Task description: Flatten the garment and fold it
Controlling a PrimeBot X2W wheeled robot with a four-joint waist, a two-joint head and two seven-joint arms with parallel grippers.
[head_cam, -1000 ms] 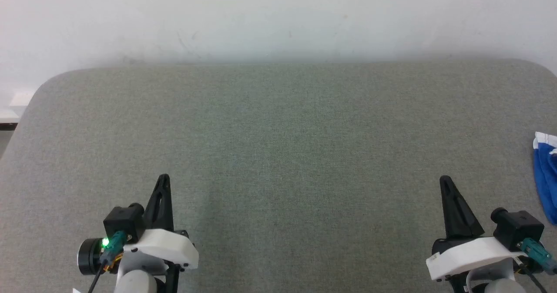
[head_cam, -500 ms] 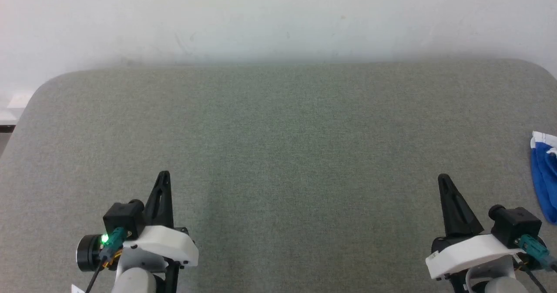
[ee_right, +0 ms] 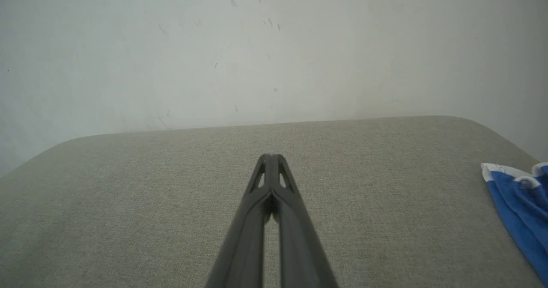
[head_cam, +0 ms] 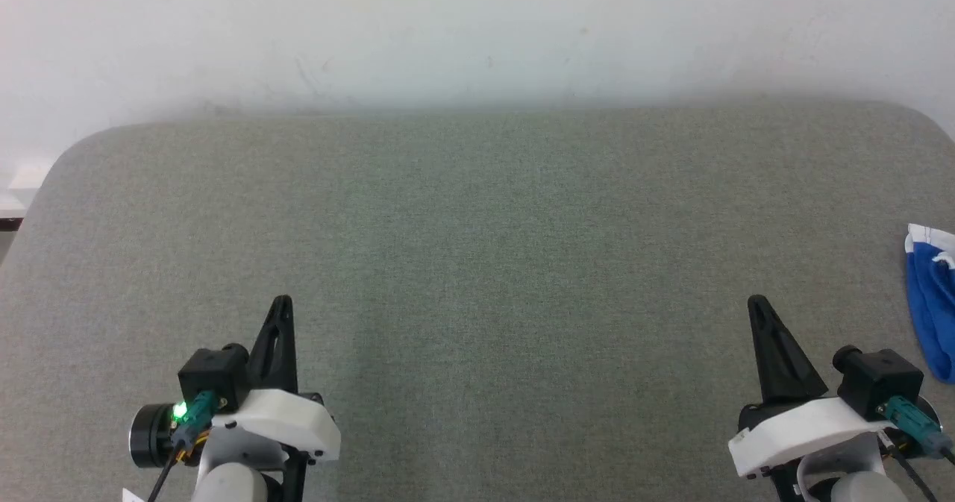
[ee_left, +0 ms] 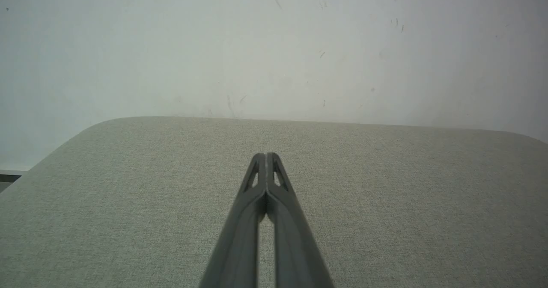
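Note:
The garment (head_cam: 931, 300), bright blue with white trim, lies bunched at the far right edge of the head view, partly cut off by the frame. In the right wrist view the garment (ee_right: 520, 206) lies at the right edge. My right gripper (head_cam: 756, 306) is shut and empty, hovering over the grey table well to the left of the garment; its fingertips (ee_right: 270, 157) meet. At the lower left my left gripper (head_cam: 281, 306) is likewise shut with nothing in it, tips pressed together (ee_left: 266, 156).
A grey felt-covered table (head_cam: 477, 211) with rounded corners spreads ahead. A white wall (head_cam: 477, 32) rises behind its far edge. Bare cloth lies between the two grippers.
The head camera has shifted slightly, so a little more of the garment shows at the right edge. Both grippers stay shut and nearly in place.

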